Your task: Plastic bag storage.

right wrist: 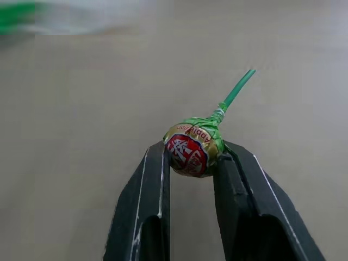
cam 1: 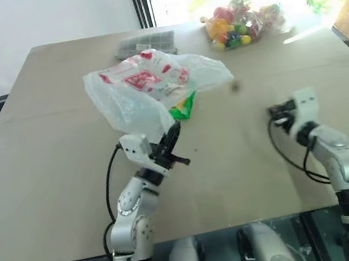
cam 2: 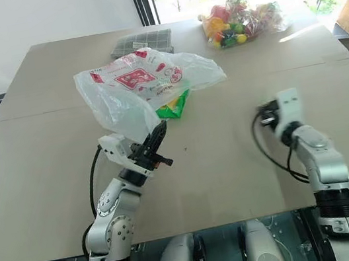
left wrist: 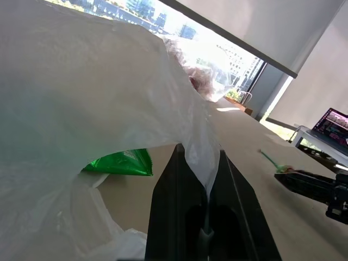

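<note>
Crinkly translucent white film: one plastic bag [cam 2: 143, 85], red square logo and red printed marks on its upper face, lifted off the table [cam 2: 51, 191] at its near edge and sagging in loose folds over the middle of the surface. One green snack packet [cam 2: 174, 107], glossy foil, lies just under the bag's right side, partly covered. Left gripper [cam 2: 154, 146]: two black fingers pinched together on a gathered fold of the bag's lower edge; the wrist view shows the film squeezed flat between them.

Right gripper [right wrist: 190, 163], well apart to the right and above bare table: jaws narrow, clamped on one lollipop [right wrist: 193, 147]. Round head in shiny green, red and gold wrapper, twisted at the neck; thin green stick pointing away from the fingers.

Far side of the table: one small clear bag of colourful sweets [cam 2: 236, 19], lumpy, red, yellow, green and blue pieces showing through. One flat dark grey mat [cam 2: 141, 42] with a grid pattern, lying behind the plastic bag.

Table is smooth, matt beige board, with one seam running across.
</note>
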Motion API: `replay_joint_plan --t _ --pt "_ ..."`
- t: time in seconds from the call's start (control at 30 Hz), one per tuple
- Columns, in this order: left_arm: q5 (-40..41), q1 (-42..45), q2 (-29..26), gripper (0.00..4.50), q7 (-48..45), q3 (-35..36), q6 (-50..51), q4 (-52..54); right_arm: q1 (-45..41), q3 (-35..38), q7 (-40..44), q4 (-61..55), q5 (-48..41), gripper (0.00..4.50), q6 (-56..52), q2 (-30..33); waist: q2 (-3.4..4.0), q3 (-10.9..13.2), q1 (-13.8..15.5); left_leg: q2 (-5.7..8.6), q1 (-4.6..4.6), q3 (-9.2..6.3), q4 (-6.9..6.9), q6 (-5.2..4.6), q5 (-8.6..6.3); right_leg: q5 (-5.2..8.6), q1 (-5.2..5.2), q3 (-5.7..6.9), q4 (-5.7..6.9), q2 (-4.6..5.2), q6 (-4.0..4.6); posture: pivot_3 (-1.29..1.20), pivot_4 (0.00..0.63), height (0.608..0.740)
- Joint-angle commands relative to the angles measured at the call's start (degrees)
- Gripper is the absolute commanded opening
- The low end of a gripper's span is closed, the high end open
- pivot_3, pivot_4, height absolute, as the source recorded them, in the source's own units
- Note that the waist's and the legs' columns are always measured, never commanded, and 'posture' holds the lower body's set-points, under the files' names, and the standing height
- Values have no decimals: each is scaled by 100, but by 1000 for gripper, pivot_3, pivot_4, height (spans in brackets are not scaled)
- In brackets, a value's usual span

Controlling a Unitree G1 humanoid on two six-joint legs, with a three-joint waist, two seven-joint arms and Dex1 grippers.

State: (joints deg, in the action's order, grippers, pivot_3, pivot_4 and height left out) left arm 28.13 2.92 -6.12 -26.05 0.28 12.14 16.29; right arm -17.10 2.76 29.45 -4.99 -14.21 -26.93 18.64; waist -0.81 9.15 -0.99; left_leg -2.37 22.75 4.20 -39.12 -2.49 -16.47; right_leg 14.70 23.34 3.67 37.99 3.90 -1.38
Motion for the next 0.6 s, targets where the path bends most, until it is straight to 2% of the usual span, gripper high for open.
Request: replay_joint_plan --t 0.03,0.17,0.37,0.53,0.6 --pt "0 -24 -28 0 -51 -31 -79 161 -415 -829 1137 40 -91 615 331 123 0 0 36 0 0 -3 0 -1 -1 0 0 3 0 0 0 0 150 738" --pt "-8 -135 -29 0 -6 -65 -112 346 -1235 -1648 2060 1107 144 615 901 -72 -1 0 52 10 5 2 -11 -2 -1 -1 -2 14 -3 12 0 0 150 738" --pt "7 -358 -56 0 13 -107 -95 595 -2388 -1887 2450 2690 344 615 1638 -725 -1 1 27 7 9 4 -9 5 3 -1 1 15 -4 14 -1 0 150 738" --pt "7 -480 -61 0 48 -123 -89 702 -3299 -1694 2066 4277 636 615 2433 -1314 1 1 20 4 7 8 -9 6 4 -1 1 16 -1 14 0 0 150 738" --pt "-20 -574 -30 0 101 -146 -107 751 -4130 -1498 1207 5465 826 615 3056 -1842 3 3 0 4 8 7 -10 6 4 -1 1 16 -2 15 0 0 150 738"
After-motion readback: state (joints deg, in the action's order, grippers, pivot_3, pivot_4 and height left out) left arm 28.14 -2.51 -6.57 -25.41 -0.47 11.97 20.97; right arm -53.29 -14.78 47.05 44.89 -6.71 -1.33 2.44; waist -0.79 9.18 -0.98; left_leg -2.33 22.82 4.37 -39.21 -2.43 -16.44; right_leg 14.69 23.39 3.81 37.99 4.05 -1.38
